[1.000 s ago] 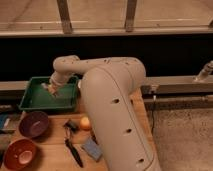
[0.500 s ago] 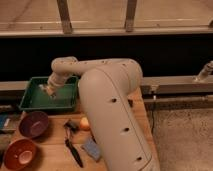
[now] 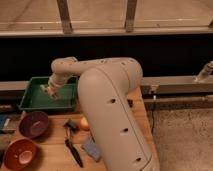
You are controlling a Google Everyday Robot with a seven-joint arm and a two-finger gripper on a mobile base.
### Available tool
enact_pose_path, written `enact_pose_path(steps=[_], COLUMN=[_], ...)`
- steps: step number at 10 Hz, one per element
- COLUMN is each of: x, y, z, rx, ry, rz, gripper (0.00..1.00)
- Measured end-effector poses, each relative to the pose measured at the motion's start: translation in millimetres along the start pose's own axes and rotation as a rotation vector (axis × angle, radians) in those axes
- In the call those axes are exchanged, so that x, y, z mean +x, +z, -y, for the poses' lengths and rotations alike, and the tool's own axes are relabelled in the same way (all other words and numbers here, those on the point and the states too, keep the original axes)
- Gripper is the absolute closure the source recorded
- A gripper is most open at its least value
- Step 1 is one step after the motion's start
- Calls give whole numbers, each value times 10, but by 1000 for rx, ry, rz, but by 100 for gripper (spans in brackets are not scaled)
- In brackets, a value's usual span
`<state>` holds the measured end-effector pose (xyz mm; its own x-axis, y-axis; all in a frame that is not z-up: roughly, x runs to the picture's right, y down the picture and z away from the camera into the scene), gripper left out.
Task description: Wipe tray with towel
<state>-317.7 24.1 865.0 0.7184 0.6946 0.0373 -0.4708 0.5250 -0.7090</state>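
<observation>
Centrally, claw (image 3: 49, 90) over tray (image 3: 32, 101), bare floor toward both side rims

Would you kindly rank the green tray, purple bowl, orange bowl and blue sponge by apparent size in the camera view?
Largest: the green tray, with the gripper over it.
Next: the purple bowl and the orange bowl look alike. The orange one seems nearer, so they are unranked.
Smallest: the blue sponge.
</observation>
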Motion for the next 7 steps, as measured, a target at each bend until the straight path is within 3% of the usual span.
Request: enact_pose_path(steps=[7], x=[235], y=[112], z=[259], rx=[46], ry=[93], rz=[-25], gripper=[100])
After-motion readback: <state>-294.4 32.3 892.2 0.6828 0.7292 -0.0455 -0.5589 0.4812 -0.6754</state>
